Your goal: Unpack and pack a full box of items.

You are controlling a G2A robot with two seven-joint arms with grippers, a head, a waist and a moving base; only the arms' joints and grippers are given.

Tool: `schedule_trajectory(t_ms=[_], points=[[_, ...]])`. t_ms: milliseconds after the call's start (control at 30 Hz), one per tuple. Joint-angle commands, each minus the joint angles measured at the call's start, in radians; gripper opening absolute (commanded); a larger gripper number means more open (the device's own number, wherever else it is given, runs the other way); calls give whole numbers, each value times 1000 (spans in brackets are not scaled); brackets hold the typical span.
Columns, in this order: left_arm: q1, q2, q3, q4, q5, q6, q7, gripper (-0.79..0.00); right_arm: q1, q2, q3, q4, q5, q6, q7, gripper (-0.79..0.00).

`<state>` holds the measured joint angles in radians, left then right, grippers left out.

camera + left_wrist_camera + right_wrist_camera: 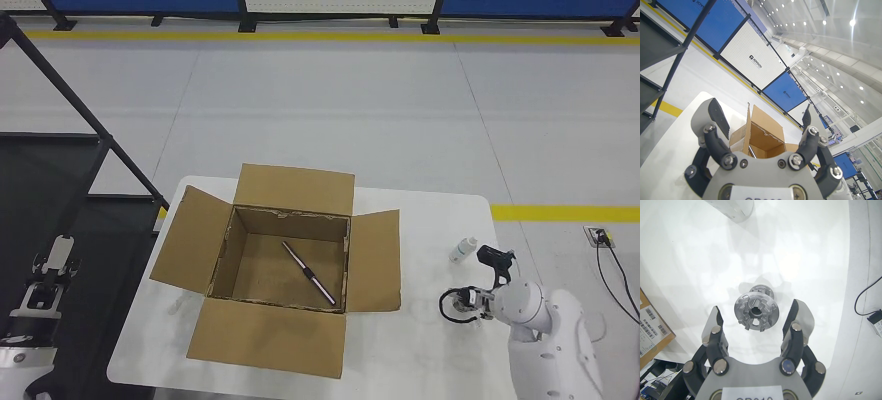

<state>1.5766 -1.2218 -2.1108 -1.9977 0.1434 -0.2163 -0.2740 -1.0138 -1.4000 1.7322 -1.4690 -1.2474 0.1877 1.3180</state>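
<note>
Box (295,188): open on the desk (430,350), flaps spread; one rod (308,272) lies on its floor.
Unpacked: bottle (463,249), on the desk right of the box; metal hub (756,313), near the bottle.
Judgement: unpacking complete; repacking begun, rod already back in, hub next.
Right gripper (757,311): low over the desk, fingers (800,315) wide, one either side of the hub, not touching it.
Left gripper (762,109): off the desk's left edge, tilted up toward the box, fingers wide, empty.
</note>
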Motion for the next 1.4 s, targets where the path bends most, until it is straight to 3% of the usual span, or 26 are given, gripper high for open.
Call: schedule_trajectory(t_ms=[0,133,200,233,467,633,833,933,1100,1367], points=[[0,0,0,0,0,0,0,0,3,2,-2,7,3,1,-2,-566],[0,0,0,0,0,0,0,0,5,7,-5,12,9,11,-9,-628],[0,0,0,0,0,0,0,0,-1,9,1,-9,19,15,-19,-773],[0,0,0,0,0,0,0,0,-7,10,4,-29,23,17,-26,-785],[0,0,0,0,0,0,0,0,-74,11,-27,-331,14,58,-69,-785],[0,0,0,0,0,0,0,0,-101,5,-137,-570,-32,99,-147,-785],[0,0,0,0,0,0,0,0,-37,-6,-317,-656,-31,77,-218,-785],[0,0,0,0,0,0,0,0,54,-17,-429,-591,-1,46,-222,-785],[0,0,0,0,0,0,0,0,272,-49,-627,-351,61,21,-184,-785],[0,0,0,0,0,0,0,0,610,-168,-967,188,254,14,-228,-785]])
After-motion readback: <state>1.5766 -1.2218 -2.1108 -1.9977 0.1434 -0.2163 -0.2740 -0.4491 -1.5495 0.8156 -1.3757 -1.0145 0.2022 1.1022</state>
